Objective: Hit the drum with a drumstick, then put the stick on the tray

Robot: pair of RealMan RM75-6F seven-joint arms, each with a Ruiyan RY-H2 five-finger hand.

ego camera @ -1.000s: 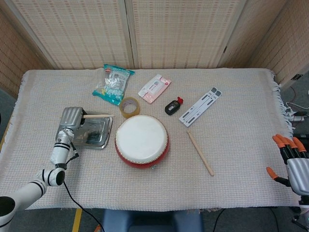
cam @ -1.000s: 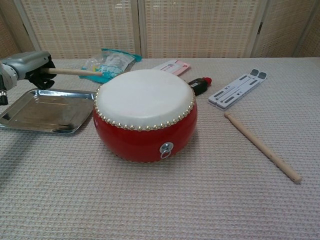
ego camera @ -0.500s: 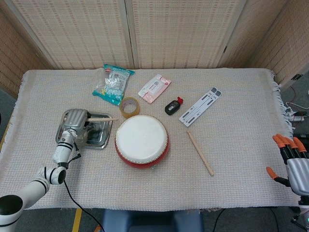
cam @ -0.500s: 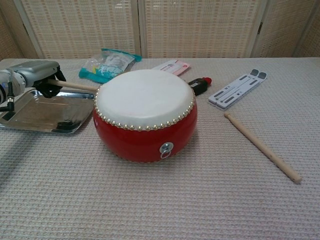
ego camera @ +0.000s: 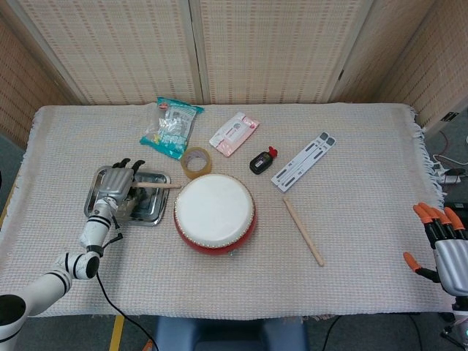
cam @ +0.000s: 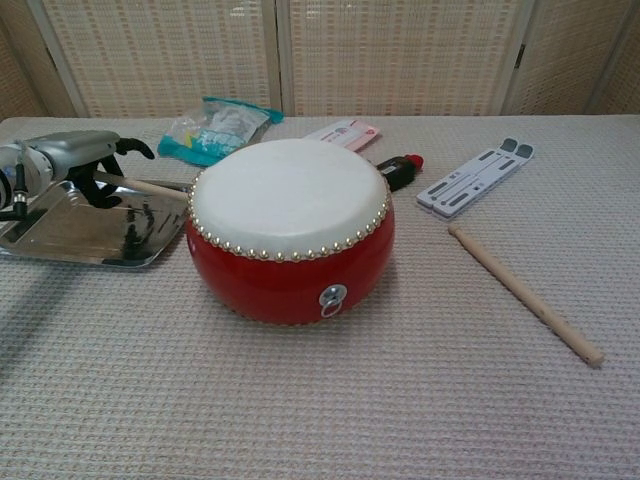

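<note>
Woven screens along the back, and a table (ego camera: 351,227) under a pale knitted cloth. The drum (ego camera: 215,213) (red sides, white skin) sits a bit left of centre, and the metal tray (ego camera: 150,215) is just beside it on the left.

The left hand (ego camera: 117,183) is low over the tray with its dark fingers (cam: 128,146) spread apart. The stick (ego camera: 157,186) runs from the hand out toward the drum, its far tip at the tray's edge right next to the drum's rim. In the chest view the stick (cam: 140,185) slants down across the tray (cam: 60,240), but I can't tell for sure whether the hand still touches it or has let it go.

The right hand (ego camera: 439,245) is way off at the table's right edge, orange fingertips apart, holding nothing.

A second stick (ego camera: 303,232) lies on the cloth right of the drum, well apart from it. Behind the drum: a tape roll (ego camera: 196,161) almost touching its rim, a teal snack bag (ego camera: 170,127), a pink-and-white packet (ego camera: 234,134), a small black thing with a red cap (ego camera: 262,161), and a white folding stand (ego camera: 303,161).
</note>
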